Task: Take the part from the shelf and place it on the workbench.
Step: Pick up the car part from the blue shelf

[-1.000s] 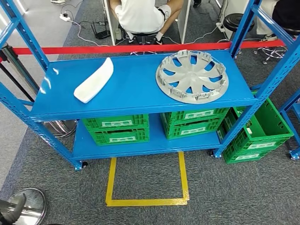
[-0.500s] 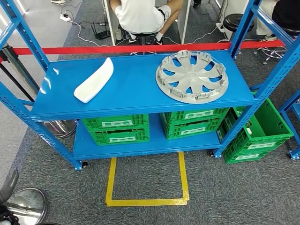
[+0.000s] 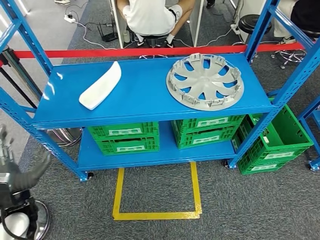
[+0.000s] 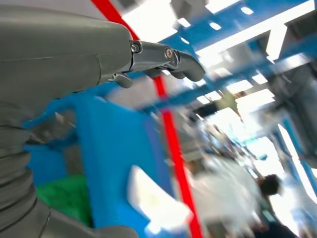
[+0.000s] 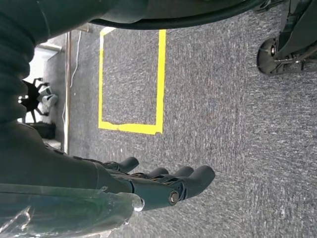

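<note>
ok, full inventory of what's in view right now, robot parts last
shelf: 1, blue, two decks, ahead of the robot
white part: 1, white, curved, top deck, left
hubcap: 1, silver, top deck, right
crates: 2 stacks, green, lower deck
floor crate: 1 stack, green, on the carpet right of the shelf
yellow square: 1, yellow tape, on the carpet in front of the shelf
red tape: 1, red, stretched behind the shelf
people: at least 2, one in a white top, seated behind the tape
stools: 2, black, far right behind the shelf
left robot hand: 1, grey, low left, fingers apart, holding nothing
right robot hand: 1, dark, hanging over the carpet, holding nothing
</note>
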Available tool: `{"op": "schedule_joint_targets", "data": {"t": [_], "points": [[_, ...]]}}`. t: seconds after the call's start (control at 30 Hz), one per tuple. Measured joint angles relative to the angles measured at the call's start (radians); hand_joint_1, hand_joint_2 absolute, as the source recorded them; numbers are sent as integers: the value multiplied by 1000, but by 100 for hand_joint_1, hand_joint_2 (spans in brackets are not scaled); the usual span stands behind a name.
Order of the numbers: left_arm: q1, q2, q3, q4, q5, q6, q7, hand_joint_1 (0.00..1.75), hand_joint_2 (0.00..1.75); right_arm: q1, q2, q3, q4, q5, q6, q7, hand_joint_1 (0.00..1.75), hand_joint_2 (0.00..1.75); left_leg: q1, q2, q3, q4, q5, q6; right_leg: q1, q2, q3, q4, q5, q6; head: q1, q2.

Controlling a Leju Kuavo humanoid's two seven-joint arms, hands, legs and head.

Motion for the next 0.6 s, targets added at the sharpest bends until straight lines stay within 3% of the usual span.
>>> {"op": "schedule_joint_targets", "data": {"t": [0.03, 0.17, 0.37, 0.6], "points": [[-1, 10, -35, -10, 0, -2, -1, 0, 175, -1, 0, 5, 0, 2, 1, 1, 0, 175, 0, 0, 0, 0, 0, 0, 0, 0, 0, 0, 0, 0, 0, 0], [-21, 45, -168, -27, -5, -35, -1, 0, 0, -6, -1, 25, 2, 14, 3, 7, 0, 175, 0, 0, 0, 0, 0, 0, 0, 0, 0, 0, 0, 0, 0, 0], [-74, 63, -301, 6, -23, -107, 19, 0, 0, -14, -2, 49, 3, 30, 5, 18, 0, 175, 0, 0, 0, 0, 0, 0, 0, 0, 0, 0, 0, 0, 0, 0], [-143, 59, -396, 136, -53, -134, 60, 0, 0, -20, -2, 73, 3, 43, 6, 31, 0, 175, 0, 0, 1, 0, 0, 0, 0, 1, 0, 0, 0, 0, 0, 0]]}}
